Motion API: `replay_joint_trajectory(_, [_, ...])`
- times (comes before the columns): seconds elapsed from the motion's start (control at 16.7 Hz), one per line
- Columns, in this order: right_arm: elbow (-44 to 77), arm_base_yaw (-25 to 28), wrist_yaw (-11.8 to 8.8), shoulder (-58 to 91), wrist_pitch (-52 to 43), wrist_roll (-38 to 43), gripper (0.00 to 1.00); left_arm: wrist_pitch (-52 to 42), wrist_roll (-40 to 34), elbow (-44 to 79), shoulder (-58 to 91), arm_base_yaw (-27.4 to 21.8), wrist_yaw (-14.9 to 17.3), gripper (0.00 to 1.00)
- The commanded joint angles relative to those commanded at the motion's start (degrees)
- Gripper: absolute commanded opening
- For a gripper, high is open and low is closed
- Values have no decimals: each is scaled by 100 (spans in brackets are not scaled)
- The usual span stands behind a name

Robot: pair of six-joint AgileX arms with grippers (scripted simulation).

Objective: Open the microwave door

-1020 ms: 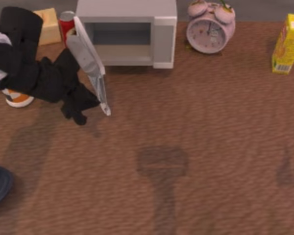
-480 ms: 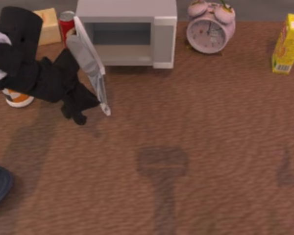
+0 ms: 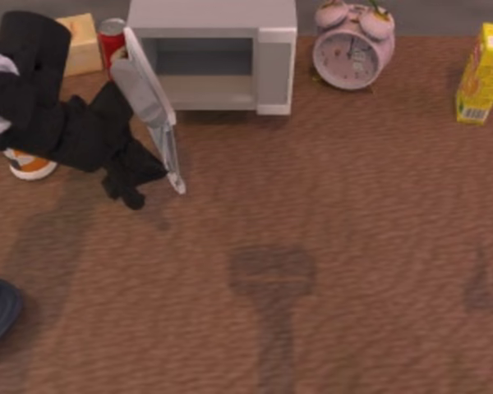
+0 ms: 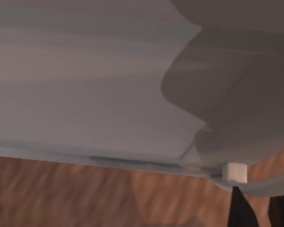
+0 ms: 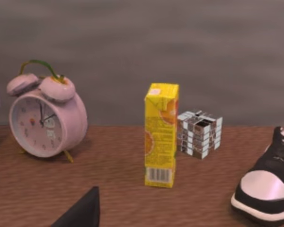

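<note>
Microwave door [image 3: 150, 107] stands swung wide from the microwave [image 3: 212, 54], its free edge just beside the left hand [image 3: 130, 187], whose grasp I cannot tell.

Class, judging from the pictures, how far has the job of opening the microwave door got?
Done: the microwave door is swung wide from the microwave, baring the dark cavity. In hand: the left gripper sits by the door's free edge. Left: apparently only letting go. The right arm is out of the top view.
</note>
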Motion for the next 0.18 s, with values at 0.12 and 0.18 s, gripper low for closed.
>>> replay_joint_trajectory(0.12, [0, 0, 0, 0, 0, 0, 100, 0, 0, 0, 0, 0, 0, 0])
replay_joint_trajectory(0.18, [0, 0, 0, 0, 0, 0, 100, 0, 0, 0, 0, 0, 0, 0])
